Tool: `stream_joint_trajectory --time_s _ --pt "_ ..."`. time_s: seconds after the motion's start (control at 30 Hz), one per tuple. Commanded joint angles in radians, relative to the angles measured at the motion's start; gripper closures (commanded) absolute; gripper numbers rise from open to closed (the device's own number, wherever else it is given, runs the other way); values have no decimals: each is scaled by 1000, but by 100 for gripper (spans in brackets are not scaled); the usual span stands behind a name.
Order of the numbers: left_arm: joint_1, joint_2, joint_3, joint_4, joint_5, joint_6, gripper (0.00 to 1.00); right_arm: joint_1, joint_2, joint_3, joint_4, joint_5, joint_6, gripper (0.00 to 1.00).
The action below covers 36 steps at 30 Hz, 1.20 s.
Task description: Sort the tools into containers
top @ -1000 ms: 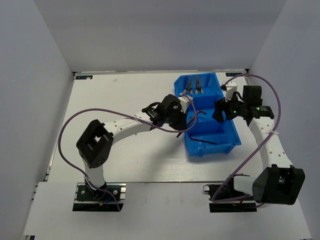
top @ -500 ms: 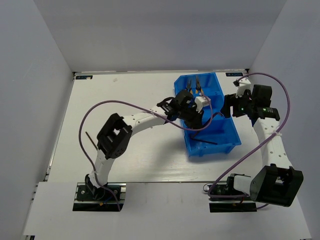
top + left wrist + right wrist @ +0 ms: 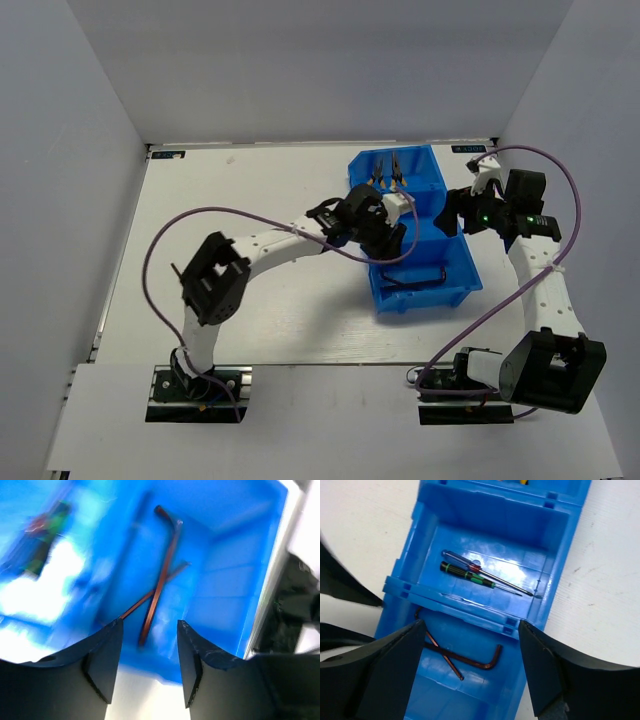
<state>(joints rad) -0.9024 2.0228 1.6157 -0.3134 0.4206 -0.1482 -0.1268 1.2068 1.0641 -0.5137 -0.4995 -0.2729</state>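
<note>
Hex keys (image 3: 443,654) — inside blue bin (image 3: 490,527)

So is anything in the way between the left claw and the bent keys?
Nothing visible. The left gripper is open right above the hex keys, which lie on the floor of the bin, with only air between.

Bin (image 3: 490,510) bright blue thruout; in bin's mid section, one screwdriver (image 3: 462,562) w/ blue-red handle, other screwdriver (image 3: 467,574) black w/ green bands; hex keys (image 3: 446,655) in bin's near section dark, reddish-brown sheen; pliers (image 3: 388,172) at bin's far end yellow-black; table (image 3: 250,190) white; cables (image 3: 210,211) purple; arms (image 3: 270,245) white w/ black joints.
</note>
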Motion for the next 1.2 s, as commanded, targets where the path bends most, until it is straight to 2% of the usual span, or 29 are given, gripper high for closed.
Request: stream_joint_trajectory --time_s 0.0,0.03,0.07,0.1,0.13,0.17,0.2,0.27,0.3,0.33,0.4,0.47,0.53,0.63,0.73,0.83,0.93,1.07,1.17 --pt "14 -286 -121 34 -317 -138 40 -2 0 14 18 -92 4 21" --pt "23 -339 -158 -27 -423 -189 40 -5 3 10 17 -99 4 24" --pt "40 -396 -233 -88 -651 -253 40 -2 5 4 21 -120 8 28" --pt "55 -503 -267 -178 -765 -454 56 -2 8 -1 24 -129 6 51" --pt "74 -556 -301 -288 -852 -584 67 1 16 -9 21 -140 -2 68" --pt "121 -608 -379 -508 -962 -719 67 4 17 -12 18 -148 -3 82" --pt "141 -665 -429 -588 -999 -910 72 4 25 -16 18 -149 -5 100" --pt "202 -858 -596 -737 -1020 -1058 70 19 33 -24 18 -159 -15 100" --pt "217 -924 -649 -769 -1033 -1167 63 26 43 -27 20 -162 -18 100" --pt "229 -985 -698 -800 -1033 -1221 61 39 59 -23 17 -166 -37 94" --pt "252 -1140 -822 -837 -1023 -1284 58 65 86 -3 -15 -180 -72 67" --pt "267 -1193 -890 -837 -1014 -1297 53 99 125 7 -17 -185 -72 57" --pt "290 -1173 -899 -837 -1014 -1297 47 122 157 36 -28 -188 -65 55" --pt "300 -1051 -843 -878 -1052 -1297 42 124 177 68 -54 -195 -63 54" --pt "335 -997 -809 -888 -1100 -1286 37 162 183 66 -62 -192 -68 52" --pt "400 -986 -823 -813 -1099 -1222 36 159 174 48 -65 -182 -77 52" --pt "500 -966 -865 -738 -1054 -1134 34 158 158 33 -66 -180 -87 51" --pt "621 -948 -896 -597 -990 -917 34 159 146 17 -89 -172 -100 51" --pt "709 -870 -896 -552 -941 -843 34 151 145 17 -97 -165 -103 51"
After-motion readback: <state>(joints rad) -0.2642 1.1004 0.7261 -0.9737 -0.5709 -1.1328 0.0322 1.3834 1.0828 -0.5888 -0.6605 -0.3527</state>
